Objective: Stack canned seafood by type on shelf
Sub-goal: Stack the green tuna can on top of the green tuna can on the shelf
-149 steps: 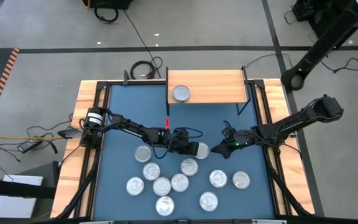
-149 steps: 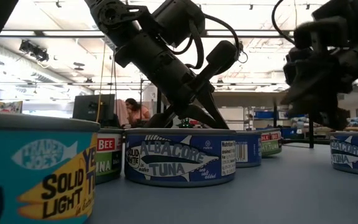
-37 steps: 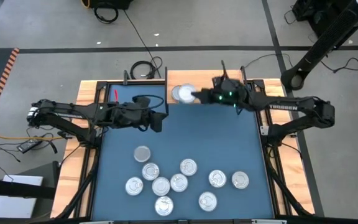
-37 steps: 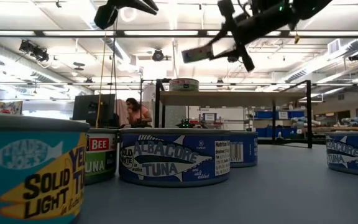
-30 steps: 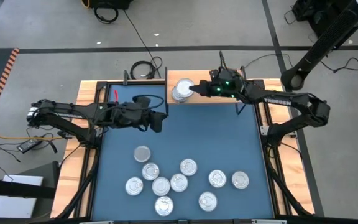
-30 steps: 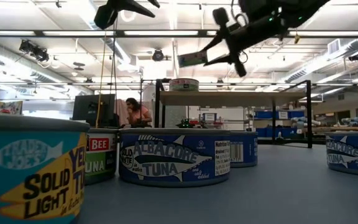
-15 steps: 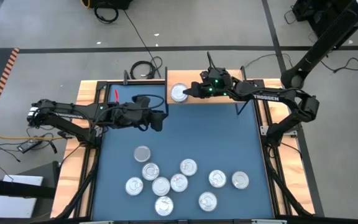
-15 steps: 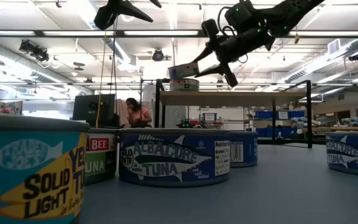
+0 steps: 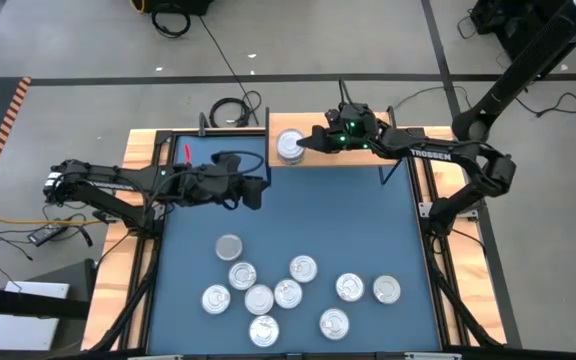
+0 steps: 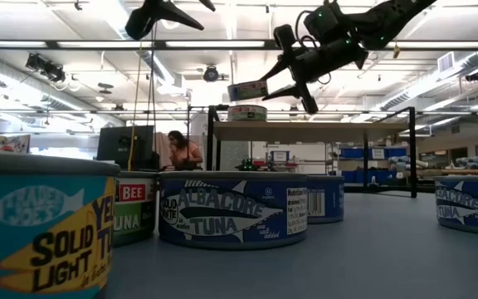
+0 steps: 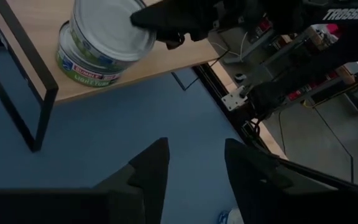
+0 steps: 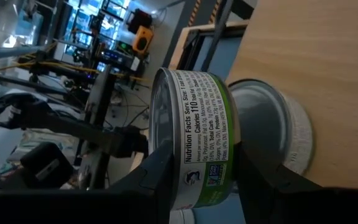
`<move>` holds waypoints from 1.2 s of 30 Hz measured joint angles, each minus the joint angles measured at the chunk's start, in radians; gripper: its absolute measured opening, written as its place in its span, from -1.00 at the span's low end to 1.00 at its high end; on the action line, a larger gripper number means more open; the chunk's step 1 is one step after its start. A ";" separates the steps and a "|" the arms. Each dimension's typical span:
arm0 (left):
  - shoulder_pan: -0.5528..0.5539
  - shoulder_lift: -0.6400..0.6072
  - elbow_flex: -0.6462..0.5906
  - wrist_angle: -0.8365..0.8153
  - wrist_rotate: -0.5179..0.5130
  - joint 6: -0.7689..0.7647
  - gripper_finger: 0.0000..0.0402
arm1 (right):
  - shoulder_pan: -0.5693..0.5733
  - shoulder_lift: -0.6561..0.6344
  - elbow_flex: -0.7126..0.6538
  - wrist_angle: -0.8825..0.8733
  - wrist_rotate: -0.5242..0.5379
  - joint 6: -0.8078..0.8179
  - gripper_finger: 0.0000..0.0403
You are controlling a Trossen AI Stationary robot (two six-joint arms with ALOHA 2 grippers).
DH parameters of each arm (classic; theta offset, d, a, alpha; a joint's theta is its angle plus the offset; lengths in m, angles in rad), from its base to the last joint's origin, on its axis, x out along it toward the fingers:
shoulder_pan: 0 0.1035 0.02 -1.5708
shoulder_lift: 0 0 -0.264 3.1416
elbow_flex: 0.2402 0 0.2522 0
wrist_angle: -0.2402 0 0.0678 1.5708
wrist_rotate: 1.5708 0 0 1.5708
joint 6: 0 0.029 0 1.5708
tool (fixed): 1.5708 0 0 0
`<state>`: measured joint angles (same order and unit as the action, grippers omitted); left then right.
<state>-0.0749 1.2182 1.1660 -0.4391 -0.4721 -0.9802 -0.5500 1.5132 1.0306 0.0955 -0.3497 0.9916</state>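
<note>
High view: the right hand (image 9: 308, 143) pinches a can (image 9: 290, 146) over the shelf's (image 9: 368, 153) left end, at the desk's (image 9: 348, 220) far edge. The left hand (image 9: 256, 190) hangs spread above the desk's left half. Ten cans (image 9: 288, 293) cluster near the front edge.

Low view: the held can (image 10: 247, 90) hangs tilted just above another can (image 10: 246, 113) on the shelf (image 10: 305, 130).

Left wrist view: the left hand (image 11: 194, 165) is spread and empty.

Right wrist view: the right hand (image 12: 197, 168) clamps a green-labelled can (image 12: 194, 146) beside the lower can (image 12: 272, 127).
</note>
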 joint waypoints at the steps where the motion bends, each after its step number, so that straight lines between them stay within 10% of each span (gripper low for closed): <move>1: 0.004 0.000 0.000 -0.001 0.000 0.000 -0.19 | -0.003 0.005 0.000 0.000 -0.003 0.000 -0.34; 36: 0.043 0.068 0.001 0.053 0.046 0.010 -0.19 | -0.048 0.007 0.000 0.008 -0.076 0.011 -0.34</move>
<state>-0.0322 1.2865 1.1667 -0.3859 -0.4259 -0.9703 -0.5983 1.5204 1.0302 0.1036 -0.4259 1.0027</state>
